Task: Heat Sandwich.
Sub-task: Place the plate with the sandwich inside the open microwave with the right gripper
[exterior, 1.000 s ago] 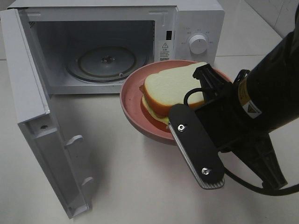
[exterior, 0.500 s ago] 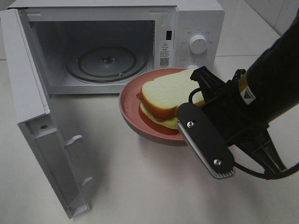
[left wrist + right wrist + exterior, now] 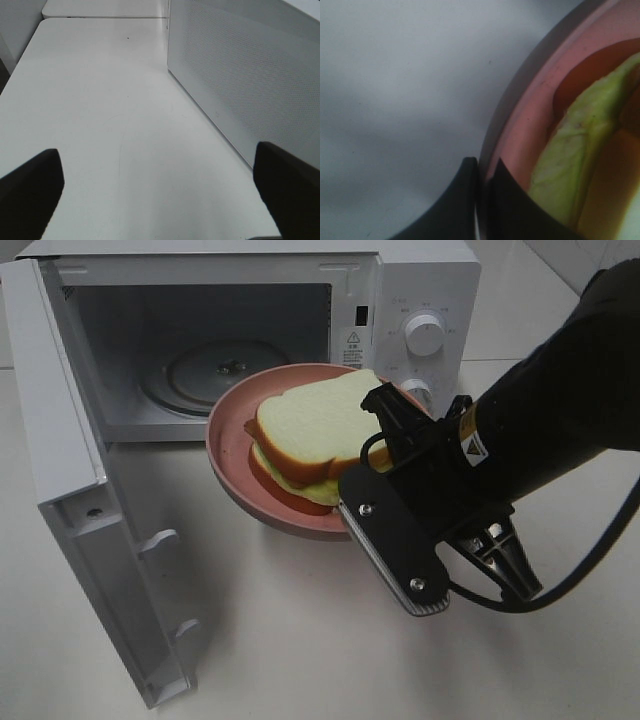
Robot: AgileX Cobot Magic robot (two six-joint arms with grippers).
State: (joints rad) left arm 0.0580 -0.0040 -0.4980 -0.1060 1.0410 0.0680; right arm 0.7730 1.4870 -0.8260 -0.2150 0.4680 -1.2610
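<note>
Wrist view alone shows right claw pinching plate rim; left claw wide, empty.

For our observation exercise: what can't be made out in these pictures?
- High view: where the black right hand grips the round pink plate, hidden by its arm.
- High view: dial markings on the white microwave, too small.
- Right wrist view: the white-bread sandwich, blurred and cut by the edge.
- Left wrist view: the left hand, cut by the edge.

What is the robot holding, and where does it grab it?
The right gripper pinches the plate by its rim, with the sandwich on it. The left gripper holds nothing.
</note>
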